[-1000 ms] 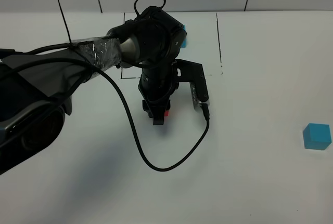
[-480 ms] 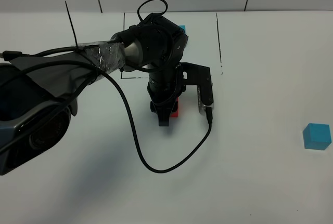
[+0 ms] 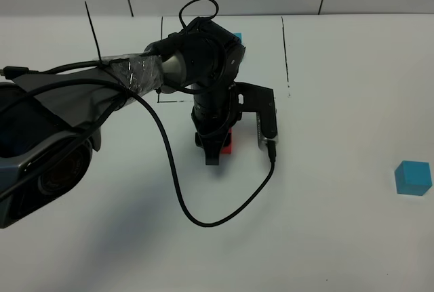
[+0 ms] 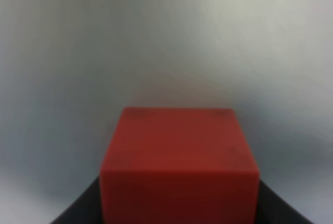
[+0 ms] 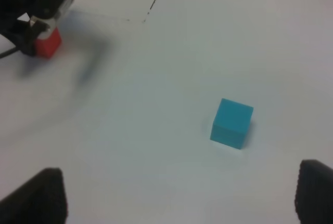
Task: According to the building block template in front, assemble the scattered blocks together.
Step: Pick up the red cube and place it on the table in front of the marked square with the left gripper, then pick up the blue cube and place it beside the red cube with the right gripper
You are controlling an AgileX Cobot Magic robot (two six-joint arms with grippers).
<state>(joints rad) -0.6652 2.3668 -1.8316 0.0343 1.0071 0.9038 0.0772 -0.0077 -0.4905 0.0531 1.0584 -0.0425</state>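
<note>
I'm gripping the red cube (image 4: pixel 179 167) in my left gripper (image 3: pixel 215 151), seemingly clamped. The cyan cube (image 3: pixel 413 177) is sitting well apart at four o'clock, nearer my right gripper (image 5: pixel 182 193), which is hanging open.

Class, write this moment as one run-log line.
left gripper: shut on red cube | right gripper: open, empty | cyan cube: untouched, exterior view's right
</note>
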